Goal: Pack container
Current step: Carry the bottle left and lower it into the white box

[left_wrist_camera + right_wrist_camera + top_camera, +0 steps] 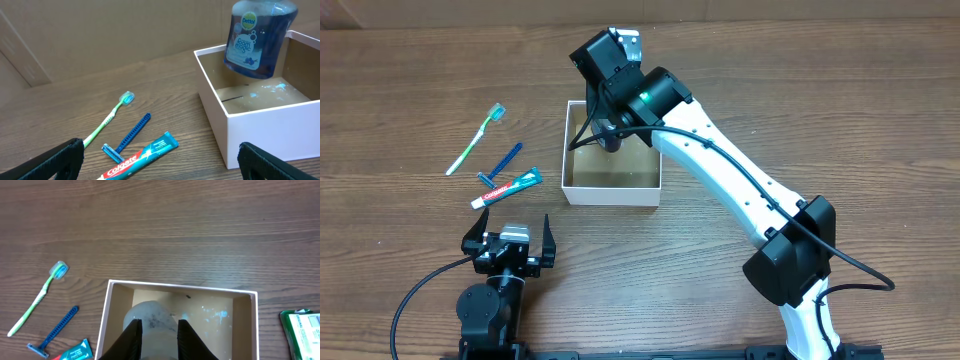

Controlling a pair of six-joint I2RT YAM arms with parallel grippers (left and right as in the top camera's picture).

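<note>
The container (610,192) is a square shallow cardboard box with white walls and a brown floor, at the table's middle. It also shows in the left wrist view (270,130) and the right wrist view (215,325). My right gripper (610,125) (159,325) is shut on a blue Dettol soap bottle (260,37) (150,315) and holds it upright over the box's left part. The bottle's base is well above the floor. My left gripper (510,240) (160,152) is open and empty, low near the front edge.
A green toothbrush (475,140) (107,120), a blue razor (502,162) (127,137) and a Colgate toothpaste tube (508,187) (142,157) lie left of the box. A small green packet (302,330) lies right of the box.
</note>
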